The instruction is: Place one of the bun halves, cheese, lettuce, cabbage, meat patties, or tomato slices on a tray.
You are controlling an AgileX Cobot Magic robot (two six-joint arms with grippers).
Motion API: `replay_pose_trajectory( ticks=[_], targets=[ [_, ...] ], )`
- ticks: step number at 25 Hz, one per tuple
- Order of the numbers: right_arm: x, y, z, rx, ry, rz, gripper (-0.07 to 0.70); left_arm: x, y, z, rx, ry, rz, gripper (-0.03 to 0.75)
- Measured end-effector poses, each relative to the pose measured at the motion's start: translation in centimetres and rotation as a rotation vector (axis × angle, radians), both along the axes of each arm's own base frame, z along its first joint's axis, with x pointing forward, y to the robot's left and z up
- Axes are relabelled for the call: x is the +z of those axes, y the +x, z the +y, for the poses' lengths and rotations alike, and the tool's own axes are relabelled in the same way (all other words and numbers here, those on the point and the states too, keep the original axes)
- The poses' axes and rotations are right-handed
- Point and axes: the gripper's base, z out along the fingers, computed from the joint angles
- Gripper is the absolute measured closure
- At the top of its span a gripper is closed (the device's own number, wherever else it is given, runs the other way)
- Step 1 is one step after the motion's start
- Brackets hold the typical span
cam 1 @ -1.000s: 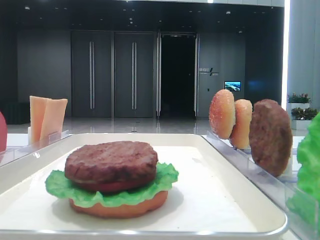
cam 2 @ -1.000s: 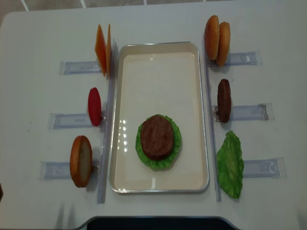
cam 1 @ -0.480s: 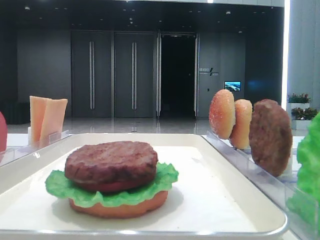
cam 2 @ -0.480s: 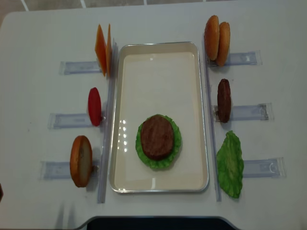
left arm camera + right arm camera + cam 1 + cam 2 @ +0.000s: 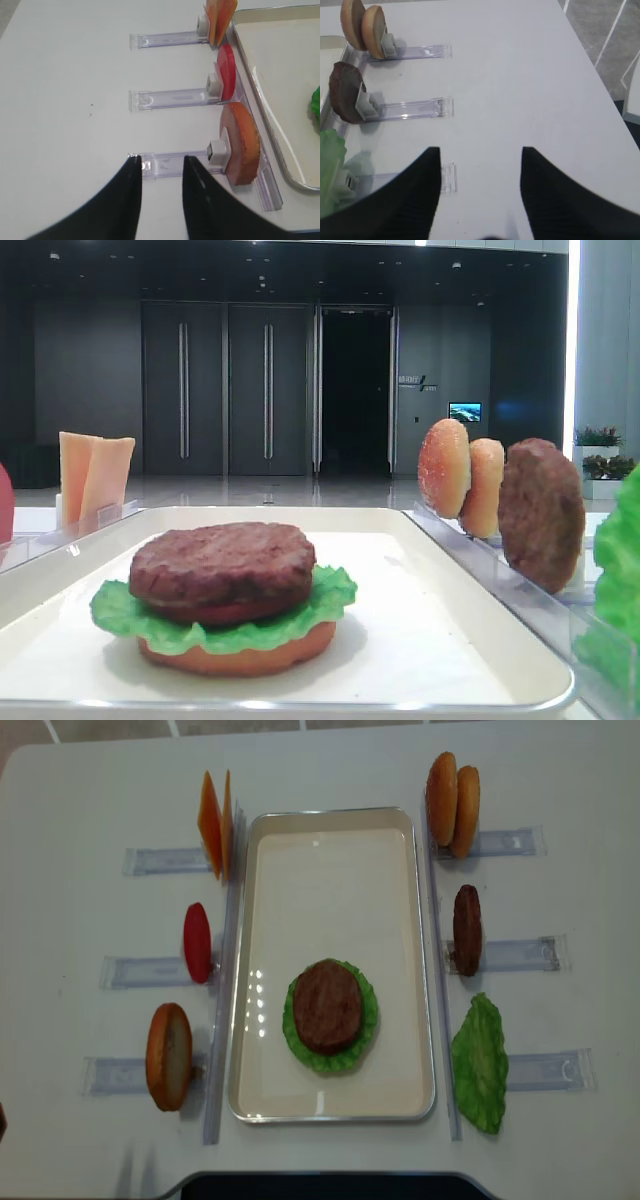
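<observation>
On the cream tray [image 5: 330, 870] lies a stack: a meat patty [image 5: 327, 1006] on a red tomato slice [image 5: 225, 614], with lettuce and a bun half [image 5: 240, 658] under it. Upright in racks left of the tray are cheese [image 5: 213, 823], a tomato slice [image 5: 197, 942] and a bun half [image 5: 168, 1055]. Right of it are two bun halves [image 5: 452, 790], a patty [image 5: 467, 929] and lettuce [image 5: 480, 1063]. My right gripper [image 5: 481, 150] is open and empty over bare table, right of the lettuce rack. My left gripper [image 5: 161, 159] is open and empty, over the outer end of the bun half's [image 5: 242, 142] rack.
Clear plastic racks [image 5: 520, 955] stretch outward from both long sides of the tray. The white table's right edge [image 5: 600, 75] drops to a tiled floor. Neither arm shows in the overhead view.
</observation>
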Motion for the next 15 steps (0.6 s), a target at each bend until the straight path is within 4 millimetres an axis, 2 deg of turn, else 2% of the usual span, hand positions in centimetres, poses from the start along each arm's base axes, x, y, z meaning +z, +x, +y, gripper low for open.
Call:
replay_pose_trajectory(
  ticks=[15],
  targets=[
    [-0.32,0.07,0.12,0.023,-0.012,0.017,0.272,0.00,0.00,0.00,0.000,0.000,0.000,0.496]
  ],
)
